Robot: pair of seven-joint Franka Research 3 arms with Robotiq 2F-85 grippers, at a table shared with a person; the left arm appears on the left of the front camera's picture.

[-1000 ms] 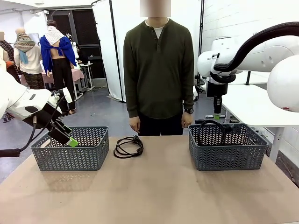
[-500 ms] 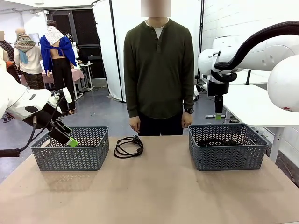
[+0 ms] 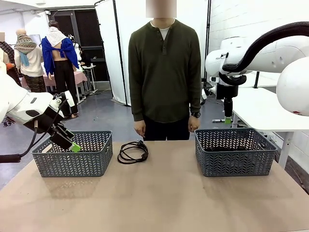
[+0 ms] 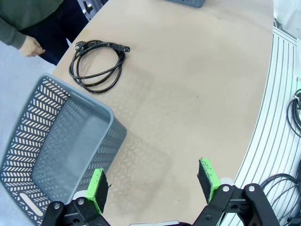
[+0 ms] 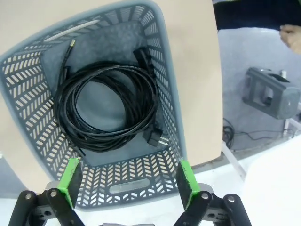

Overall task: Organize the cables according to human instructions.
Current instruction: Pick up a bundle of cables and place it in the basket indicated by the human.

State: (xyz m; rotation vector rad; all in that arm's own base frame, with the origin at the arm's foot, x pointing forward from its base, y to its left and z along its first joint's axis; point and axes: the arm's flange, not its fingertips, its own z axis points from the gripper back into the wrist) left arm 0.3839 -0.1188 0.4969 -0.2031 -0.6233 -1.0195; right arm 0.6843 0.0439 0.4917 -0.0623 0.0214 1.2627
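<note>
Cable number one [image 3: 133, 151] lies coiled flat on the counter [image 3: 159, 198], close to the far edge. It sits between two grey baskets, nearer the left basket [image 3: 72, 157] but apart from it. In the left wrist view its plugs [image 4: 79, 45] lie along the top of the coil.

A second bundle [image 5: 106, 109] of black loops rests on the floor of the right basket [image 3: 235, 154], with chunky plugs lying by one side wall. How many cords make up this bundle cannot be told.

Both baskets stand in the far half of the counter, one toward the left edge and one toward the right edge, well apart.

The right jaws hang pointing down above the right basket, over its far rim. They are spread wide, and the green pads [image 5: 70, 181] have nothing between them.

The left jaws are tilted and hover just above the rim of the left basket. They too are spread wide and grip nothing, their pads [image 4: 96, 188] bare.

The person [image 3: 164, 72] stands at the middle of the counter's far edge, facing across it. The hands [image 3: 139, 129] hang low at the sides, just behind that edge, apart from the cable on the counter.
</note>
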